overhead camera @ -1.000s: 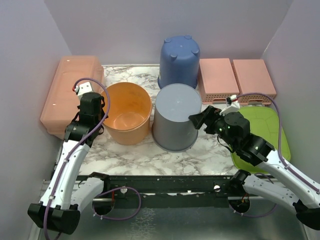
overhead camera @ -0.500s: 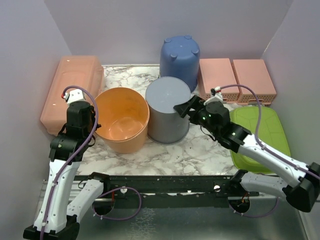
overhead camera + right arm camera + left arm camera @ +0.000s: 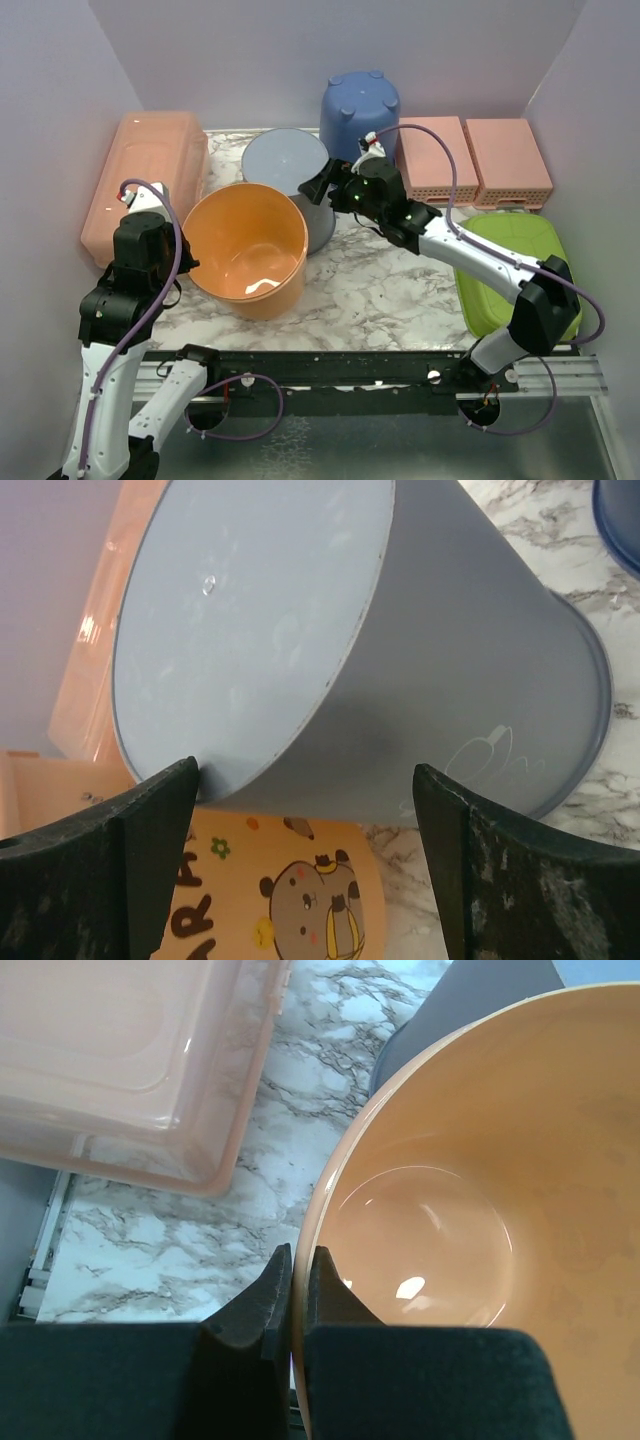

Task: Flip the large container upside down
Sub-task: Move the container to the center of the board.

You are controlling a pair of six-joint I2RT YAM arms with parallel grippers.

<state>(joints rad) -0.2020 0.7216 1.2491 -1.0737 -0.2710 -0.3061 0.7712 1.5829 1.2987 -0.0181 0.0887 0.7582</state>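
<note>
Left gripper: jaws closed down on the thin rim of the orange bucket, one finger inside the wall and one outside. The bucket hangs mouth up over the marble table, just beside the pink box and touching or almost touching the gray bucket.

Right gripper: jaws wide apart, holding nothing. Its fingers push against the right-hand edge of the upturned base of the gray bucket, which rests mouth down.

Step in hand, as judged: the rim grip is made and the turn-over is not yet done.

Next move calls for:
- keeping the bucket clear of the table;
- rolling the wrist until the mouth faces down;
- keeping clear of the gray bucket and the pink box, since the rim grip is narrow and the bucket may swing.
</note>
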